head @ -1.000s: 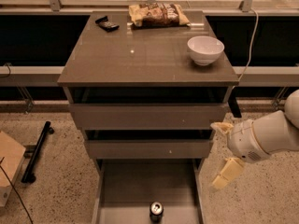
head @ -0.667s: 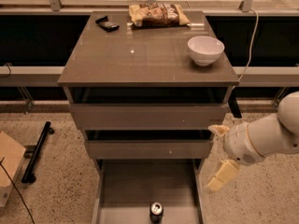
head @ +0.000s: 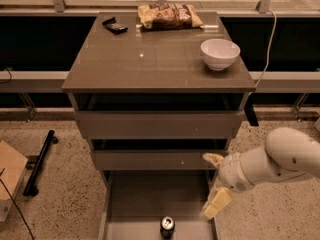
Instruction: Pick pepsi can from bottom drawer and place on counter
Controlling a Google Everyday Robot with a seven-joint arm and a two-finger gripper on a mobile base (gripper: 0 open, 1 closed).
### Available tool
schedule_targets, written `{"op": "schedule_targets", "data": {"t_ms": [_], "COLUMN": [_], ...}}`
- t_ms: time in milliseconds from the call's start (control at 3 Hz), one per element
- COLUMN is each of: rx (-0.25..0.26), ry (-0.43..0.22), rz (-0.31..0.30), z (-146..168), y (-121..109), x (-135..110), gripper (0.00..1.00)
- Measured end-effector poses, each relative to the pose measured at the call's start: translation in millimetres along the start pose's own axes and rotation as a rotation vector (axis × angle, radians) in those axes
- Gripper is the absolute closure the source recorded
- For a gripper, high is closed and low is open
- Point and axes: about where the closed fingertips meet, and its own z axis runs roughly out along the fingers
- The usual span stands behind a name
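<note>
1. Can [head: 167, 226] stands upright at the front of the pulled-out bottom drawer [head: 150, 196], with nothing touching it.
2. My gripper [head: 214, 182] hangs over the drawer's right edge, up and to the right of the can. Its fingers are spread wide and it's holding nothing.
3. Worktop [head: 150, 64] has a white bowl [head: 220, 53] on the right, plus a snack bag [head: 169, 15] and some small dark thing [head: 115, 25] at the back.

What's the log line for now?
gripper open, over bottom drawer right edge | pepsi can upright in drawer, ungripped | counter holds no can
</note>
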Motion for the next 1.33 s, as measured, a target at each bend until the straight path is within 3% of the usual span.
{"op": "schedule_targets", "data": {"t_ms": [667,1333], "rx": [-0.044,-0.032], "ry": [-0.081,-0.080], "rz": [0.053,0.076], "z": [104.7,124.3], "y": [-12.5,-13.9], "x": [66.7,76.1], "gripper": [0.00,0.00]}}
